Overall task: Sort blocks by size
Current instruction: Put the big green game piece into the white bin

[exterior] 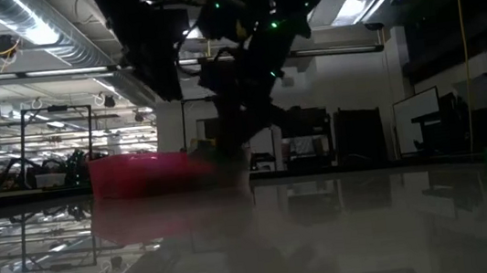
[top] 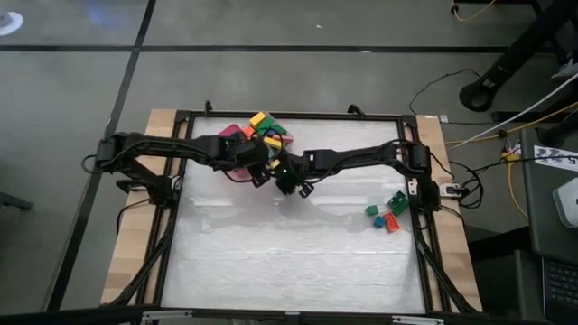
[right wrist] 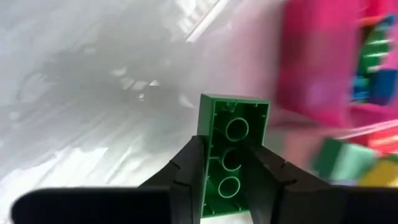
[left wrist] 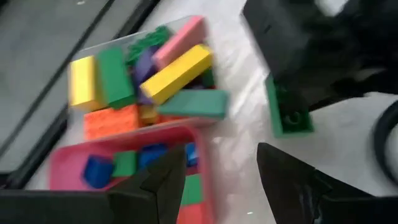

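Right gripper [right wrist: 227,177] clamped on a long green brick [right wrist: 233,152] at frame centre, beside the pink tray [top: 237,135], left gripper [left wrist: 217,180] fingers apart over the tray, brick pile [top: 264,129] upper centre.

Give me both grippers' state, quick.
Left gripper: open, empty, above the pink square tray.
Right gripper: shut on a long green studded plastic brick.

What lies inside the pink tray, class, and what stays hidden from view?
The pink tray holds small blue blocks, green blocks and a red one. The left gripper covers its near part, so whatever lies there cannot be seen.
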`<act>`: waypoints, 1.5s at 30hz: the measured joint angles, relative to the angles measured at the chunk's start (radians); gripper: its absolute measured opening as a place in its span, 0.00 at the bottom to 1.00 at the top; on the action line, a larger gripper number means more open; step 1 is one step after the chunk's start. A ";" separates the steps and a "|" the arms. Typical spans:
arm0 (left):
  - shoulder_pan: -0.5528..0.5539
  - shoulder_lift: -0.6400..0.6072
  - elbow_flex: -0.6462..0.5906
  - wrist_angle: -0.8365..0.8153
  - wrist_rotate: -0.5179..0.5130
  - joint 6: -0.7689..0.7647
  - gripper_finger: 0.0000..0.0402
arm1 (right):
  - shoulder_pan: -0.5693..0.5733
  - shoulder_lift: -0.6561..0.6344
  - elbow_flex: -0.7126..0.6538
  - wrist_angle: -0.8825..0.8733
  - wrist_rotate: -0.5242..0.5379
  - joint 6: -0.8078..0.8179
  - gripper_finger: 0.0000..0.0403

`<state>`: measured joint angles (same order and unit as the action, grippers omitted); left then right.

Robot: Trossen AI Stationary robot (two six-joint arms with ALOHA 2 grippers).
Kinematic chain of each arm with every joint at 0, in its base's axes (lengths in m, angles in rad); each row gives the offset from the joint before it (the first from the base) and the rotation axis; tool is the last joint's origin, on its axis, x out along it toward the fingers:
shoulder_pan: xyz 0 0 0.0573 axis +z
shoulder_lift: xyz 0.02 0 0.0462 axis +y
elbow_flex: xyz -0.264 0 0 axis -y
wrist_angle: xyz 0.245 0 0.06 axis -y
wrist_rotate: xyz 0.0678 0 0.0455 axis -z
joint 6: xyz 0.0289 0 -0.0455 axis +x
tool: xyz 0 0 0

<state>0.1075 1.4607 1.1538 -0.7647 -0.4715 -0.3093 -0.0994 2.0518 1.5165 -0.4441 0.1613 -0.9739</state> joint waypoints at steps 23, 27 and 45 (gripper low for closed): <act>0.005 -0.163 -0.001 -0.117 -0.128 -0.030 0.46 | -0.252 0.005 0.086 0.348 -0.241 0.009 0.22; 0.005 -0.163 -0.001 -0.117 -0.129 -0.027 0.46 | -0.281 0.027 0.085 0.343 -0.286 0.030 0.22; 0.004 -0.162 -0.002 -0.117 -0.128 -0.025 0.46 | -0.287 0.094 0.086 0.393 -0.189 0.042 0.22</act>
<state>0.1120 1.2984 1.1520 -0.8815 -0.5999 -0.3340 -0.3866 2.1460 1.6028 -0.0512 -0.0280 -0.9317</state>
